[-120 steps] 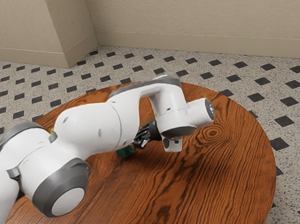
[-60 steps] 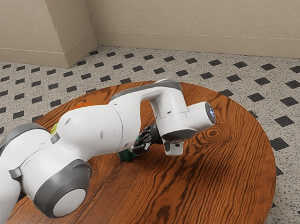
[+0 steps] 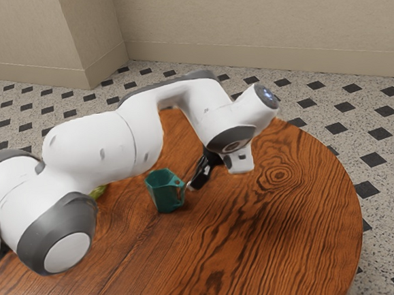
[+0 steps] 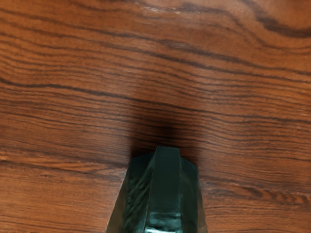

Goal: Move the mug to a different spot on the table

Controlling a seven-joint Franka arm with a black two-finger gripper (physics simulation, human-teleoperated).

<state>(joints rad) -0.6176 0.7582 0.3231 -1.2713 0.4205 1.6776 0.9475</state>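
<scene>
A dark green faceted mug (image 3: pixel 165 189) stands upright on the round wooden table (image 3: pixel 278 223), a little toward the exterior view's left of the table's middle. My gripper (image 3: pixel 199 175) reaches down from the white hand, its black tip right beside the mug's handle side, on the exterior view's right of the mug. The hand itself is raised above the tabletop. In the wrist view the mug (image 4: pixel 158 194) is a dark green shape just under my hand, with its shadow on the wood beyond it.
A yellow-green thing (image 3: pixel 98 191) peeks out from behind my arm, to the exterior view's left of the mug. The table's edge (image 3: pixel 354 196) curves round on the exterior view's right. Bare wood lies between the mug and that edge.
My arm has lifted and swung up toward the back, uncovering the mug, which was mostly hidden behind it. The mug now shows whole on the table, close to where it was.
</scene>
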